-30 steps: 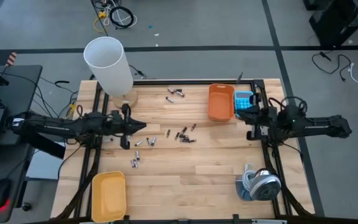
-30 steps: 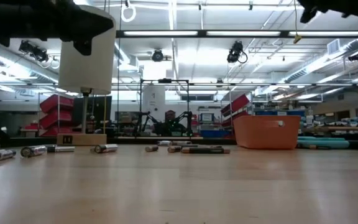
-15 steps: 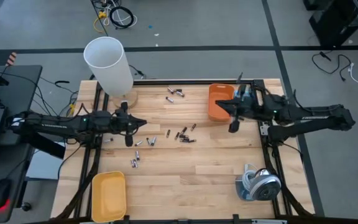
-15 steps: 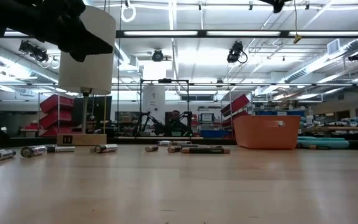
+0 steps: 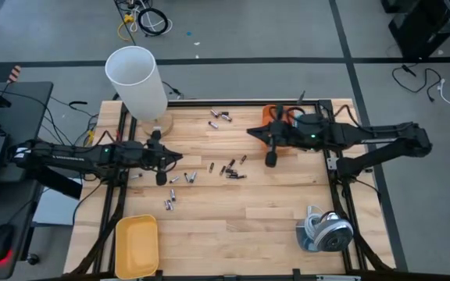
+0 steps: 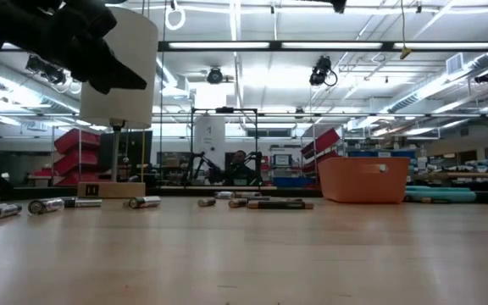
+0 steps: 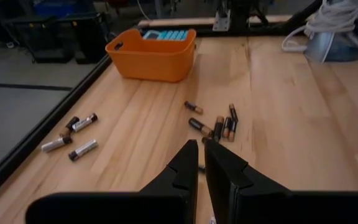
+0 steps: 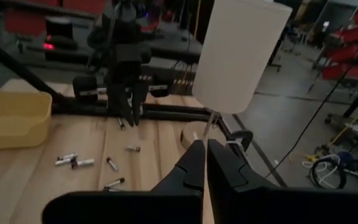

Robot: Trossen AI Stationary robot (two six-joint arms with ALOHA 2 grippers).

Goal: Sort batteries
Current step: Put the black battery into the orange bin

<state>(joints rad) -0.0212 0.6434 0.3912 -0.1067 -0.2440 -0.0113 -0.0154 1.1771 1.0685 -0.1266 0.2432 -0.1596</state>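
Small cylindrical batteries lie on their sides on the wooden table: a cluster (image 5: 229, 168) in the middle, a few (image 5: 221, 117) at the far edge, and others (image 5: 170, 201) nearer the front. My left gripper (image 5: 180, 158) hovers shut just left of the middle cluster, slanting down; its wrist view shows batteries (image 7: 216, 126) ahead of the fingertips (image 7: 201, 149). My right gripper (image 5: 248, 131) is shut and reaches out above the table past the orange bin (image 5: 272, 136), holding nothing. In its wrist view (image 8: 202, 152) it looks toward the left arm.
A tall white cylinder (image 5: 135, 82) stands on a wooden base at the far left. A yellow bin (image 5: 137, 243) sits at the near left corner. A grey and blue tool with a coiled cord (image 5: 324, 230) lies at the near right. A blue calculator (image 7: 166, 35) lies to the right of the orange bin.
My right gripper has swung out from the table's right edge toward the left, passing over the orange bin, and has stayed shut. My left gripper has stayed in place and tipped its fingertips downward. No battery has moved.
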